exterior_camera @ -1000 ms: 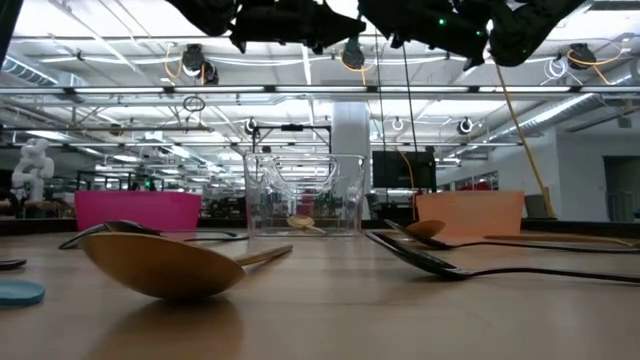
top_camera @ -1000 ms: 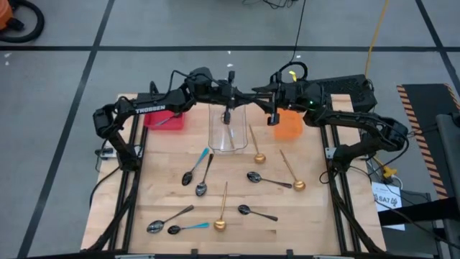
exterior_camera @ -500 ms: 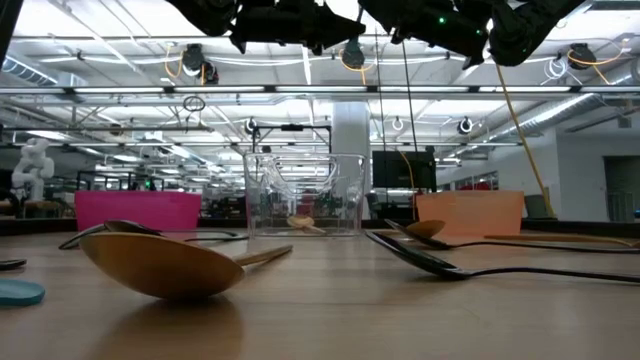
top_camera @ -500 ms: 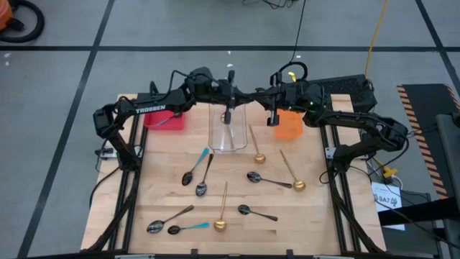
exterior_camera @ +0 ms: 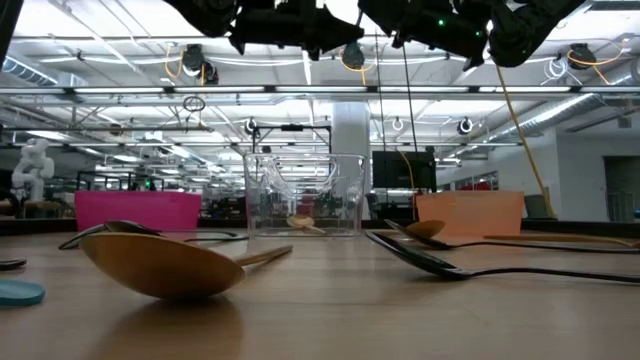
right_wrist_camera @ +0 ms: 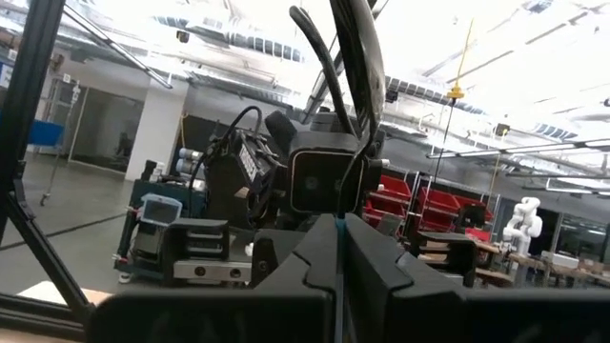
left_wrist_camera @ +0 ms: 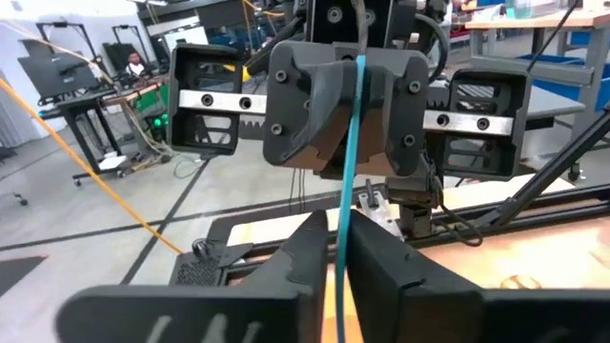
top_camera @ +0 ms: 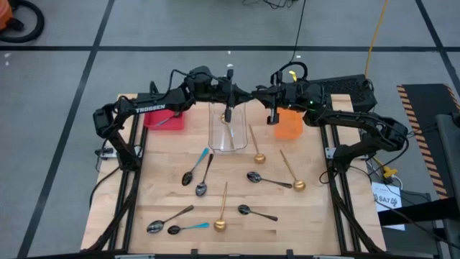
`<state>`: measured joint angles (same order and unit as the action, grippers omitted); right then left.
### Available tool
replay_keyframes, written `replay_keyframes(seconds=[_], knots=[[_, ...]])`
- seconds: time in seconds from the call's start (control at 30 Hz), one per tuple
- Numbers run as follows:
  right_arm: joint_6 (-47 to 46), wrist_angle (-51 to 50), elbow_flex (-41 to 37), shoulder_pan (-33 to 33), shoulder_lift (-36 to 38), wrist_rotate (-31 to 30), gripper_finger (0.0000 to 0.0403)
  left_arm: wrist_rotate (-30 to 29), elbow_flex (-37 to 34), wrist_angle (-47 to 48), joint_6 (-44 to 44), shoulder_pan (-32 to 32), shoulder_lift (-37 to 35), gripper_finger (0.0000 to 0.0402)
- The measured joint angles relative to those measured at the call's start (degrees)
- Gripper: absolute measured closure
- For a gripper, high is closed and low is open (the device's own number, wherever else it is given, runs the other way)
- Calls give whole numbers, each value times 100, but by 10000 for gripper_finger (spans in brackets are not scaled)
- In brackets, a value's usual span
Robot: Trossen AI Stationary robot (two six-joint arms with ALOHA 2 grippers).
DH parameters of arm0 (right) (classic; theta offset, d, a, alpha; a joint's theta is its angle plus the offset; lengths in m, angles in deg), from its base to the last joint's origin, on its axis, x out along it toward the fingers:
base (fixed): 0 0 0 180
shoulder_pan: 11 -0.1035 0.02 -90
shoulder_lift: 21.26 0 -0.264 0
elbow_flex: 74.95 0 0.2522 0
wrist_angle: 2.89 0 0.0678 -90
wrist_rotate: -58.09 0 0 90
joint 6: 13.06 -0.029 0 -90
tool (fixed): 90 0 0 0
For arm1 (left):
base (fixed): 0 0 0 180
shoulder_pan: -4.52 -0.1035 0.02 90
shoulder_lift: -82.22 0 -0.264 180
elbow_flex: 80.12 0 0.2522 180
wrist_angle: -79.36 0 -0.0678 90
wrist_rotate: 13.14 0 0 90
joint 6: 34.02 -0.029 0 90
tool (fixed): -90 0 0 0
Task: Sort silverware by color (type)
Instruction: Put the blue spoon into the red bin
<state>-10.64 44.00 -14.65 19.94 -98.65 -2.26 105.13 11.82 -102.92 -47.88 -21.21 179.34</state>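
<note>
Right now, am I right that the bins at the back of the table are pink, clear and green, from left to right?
Not quite: the right-hand bin is orange, not green, as the high view shows. The pink bin and the clear bin are as you say.

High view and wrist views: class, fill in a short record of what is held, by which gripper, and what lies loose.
Held item: blue-handled spoon
Right gripper: shut on the blue-handled spoon
Left gripper: at the same handle, facing the right gripper
Location: raised, near the clear container
Bins: pink bin, orange bin
Loose on table: three gold spoons, four dark spoons, two blue-handled spoons
</note>
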Motion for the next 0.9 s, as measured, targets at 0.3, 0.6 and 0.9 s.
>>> replay_keyframes(seconds=[0.3, 0.6, 0.9], knots=[[-42, -115, 0, 252, 2, -136, 401, 33, 4, 401, -211, -338, -56, 272], [-344, -2566, 362, 1275, 170, -583, 402, -6, 4, 2475, -1315, -1627, -645, 257], [-22, -5060, 1570, 2199, -53, -578, 402, -45, 4, 3374, -1818, -3008, -761, 256]])
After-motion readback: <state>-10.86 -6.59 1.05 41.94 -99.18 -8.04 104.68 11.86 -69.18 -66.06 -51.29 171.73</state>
